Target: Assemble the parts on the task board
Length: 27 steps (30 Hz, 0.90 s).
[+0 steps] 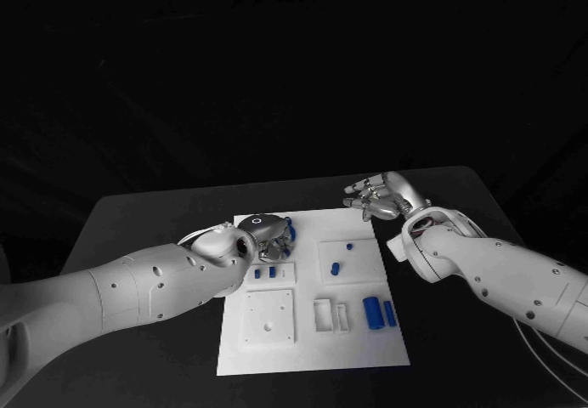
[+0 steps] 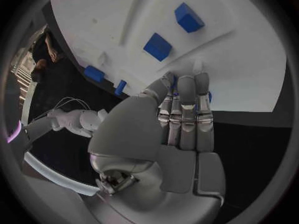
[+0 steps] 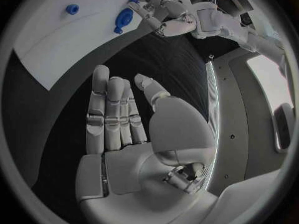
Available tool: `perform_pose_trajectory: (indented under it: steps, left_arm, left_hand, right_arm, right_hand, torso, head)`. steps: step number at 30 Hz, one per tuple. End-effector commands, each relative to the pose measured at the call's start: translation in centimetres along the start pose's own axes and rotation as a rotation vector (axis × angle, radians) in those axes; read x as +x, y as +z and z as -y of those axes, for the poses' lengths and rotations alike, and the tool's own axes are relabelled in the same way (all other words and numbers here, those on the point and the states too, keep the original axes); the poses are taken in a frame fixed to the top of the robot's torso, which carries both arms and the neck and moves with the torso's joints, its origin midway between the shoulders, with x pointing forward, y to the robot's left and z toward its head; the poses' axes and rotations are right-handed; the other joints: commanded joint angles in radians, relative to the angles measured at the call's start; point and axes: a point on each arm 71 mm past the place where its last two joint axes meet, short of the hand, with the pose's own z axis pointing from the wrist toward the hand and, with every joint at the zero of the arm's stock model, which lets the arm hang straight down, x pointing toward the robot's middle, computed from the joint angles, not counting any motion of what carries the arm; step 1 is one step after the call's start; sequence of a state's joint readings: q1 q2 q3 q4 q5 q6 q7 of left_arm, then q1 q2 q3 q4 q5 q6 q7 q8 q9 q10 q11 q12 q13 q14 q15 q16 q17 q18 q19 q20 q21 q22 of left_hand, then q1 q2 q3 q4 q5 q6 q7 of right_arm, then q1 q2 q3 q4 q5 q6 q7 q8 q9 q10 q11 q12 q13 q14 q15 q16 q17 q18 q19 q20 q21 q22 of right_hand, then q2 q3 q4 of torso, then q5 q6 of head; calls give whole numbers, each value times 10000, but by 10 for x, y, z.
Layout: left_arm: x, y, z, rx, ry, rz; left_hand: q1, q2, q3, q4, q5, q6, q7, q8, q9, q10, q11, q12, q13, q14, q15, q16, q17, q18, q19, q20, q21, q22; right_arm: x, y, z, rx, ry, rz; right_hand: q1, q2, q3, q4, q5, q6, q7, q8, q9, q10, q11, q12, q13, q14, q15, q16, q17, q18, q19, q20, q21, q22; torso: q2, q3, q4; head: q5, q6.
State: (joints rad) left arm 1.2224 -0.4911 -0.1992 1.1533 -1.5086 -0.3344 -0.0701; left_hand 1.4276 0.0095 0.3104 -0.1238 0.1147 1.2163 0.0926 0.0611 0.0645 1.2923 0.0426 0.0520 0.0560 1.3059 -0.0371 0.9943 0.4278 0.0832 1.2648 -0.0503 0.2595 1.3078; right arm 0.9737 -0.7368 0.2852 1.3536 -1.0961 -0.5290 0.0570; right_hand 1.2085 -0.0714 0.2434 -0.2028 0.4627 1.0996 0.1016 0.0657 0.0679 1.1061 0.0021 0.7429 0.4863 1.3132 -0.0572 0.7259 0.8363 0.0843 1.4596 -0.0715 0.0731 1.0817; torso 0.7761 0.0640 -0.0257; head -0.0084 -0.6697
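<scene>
Tabletop [image 1: 147, 212] of black carried the white board [image 1: 307, 353] at its middle, long side running from near to far. On the board's far left corner rested the left hand [image 1: 268, 236], with blue pieces [image 1: 291, 229] showing beside and between its fingers; the left wrist view showed those fingers [image 2: 187, 102] lying side by side, straight, their tips down against the white surface with a bit of blue at their edge, but whether they actually gripped a piece could not be told. Just near of that hand, two small blue pegs [image 1: 263, 274] stood in a small raised rectangular plate on the board's left half. To the right of them, on another raised plate, sat a tiny blue stud [image 1: 349, 246] and, a little nearer, a short blue cylinder [image 1: 335, 269]. Nearer still on the right side lay a thicker blue cylinder [image 1: 371, 314] and a slim blue bar [image 1: 390, 314] side by side, next to a white rectangular frame [image 1: 325, 314]. A plain white square plate [image 1: 268, 317] with small holes filled the near left part. The right hand [image 1: 382, 197] hovered off the board's far right corner, above the dark tabletop, palm open, fingers [image 3: 106, 109] extended and slightly spread, holding nothing.
</scene>
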Motion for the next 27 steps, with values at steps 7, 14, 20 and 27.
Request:
perform_pose_trajectory:
  steps: [7,14,20,27]
  left_arm:
    - [-6,-6,-6,-154,-1076,565]
    - [-22,-12,-14,-413,-1910,900]
    - [-33,-24,-23,-632,-2292,945]
    - [-37,-42,-35,-817,-2528,845]
  left_hand:
    - [-242,-92,317,-24,-23,98,-7,28,26,134,-32,65,30,91,-28,-5,68,162,-137,-72,284,217]
    - [-240,-99,324,-29,-28,110,-13,32,28,146,-39,67,31,98,-35,-25,70,156,-152,-81,309,215]
    - [-242,-110,309,-31,-61,128,-14,33,29,154,-41,66,30,105,-38,-34,73,148,-176,-82,319,213]
    - [-225,-121,268,-19,-86,136,-15,29,26,153,-44,66,30,110,-41,-51,81,138,-200,-87,331,208]
  right_arm:
    - [1,0,-1,-101,-6,-58]
    - [1,0,-1,-93,-4,-67]
    - [0,0,0,-70,-21,-56]
    - [-1,0,2,-39,-47,-44]
  right_hand:
    - [-13,-82,26,58,51,-14,24,-33,-12,81,7,-44,-10,46,19,-68,-10,85,-36,-28,36,-10]
    - [-13,-82,26,58,51,-14,24,-33,-12,81,7,-44,-10,46,19,-68,-10,85,-36,-28,36,-10]
    - [-14,-79,32,55,65,6,20,-31,-10,76,5,-20,-41,46,18,-56,-16,83,-37,-30,58,-54]
    - [-14,-79,32,55,65,6,20,-31,-10,76,5,-20,-41,46,18,-56,-16,83,-37,-30,58,-54]
  torso:
    - [0,-4,5]
    - [-9,3,5]
    - [-8,6,15]
    - [1,-9,15]
  head:
    - [14,70]
    - [26,124]
    - [38,123]
    - [46,147]
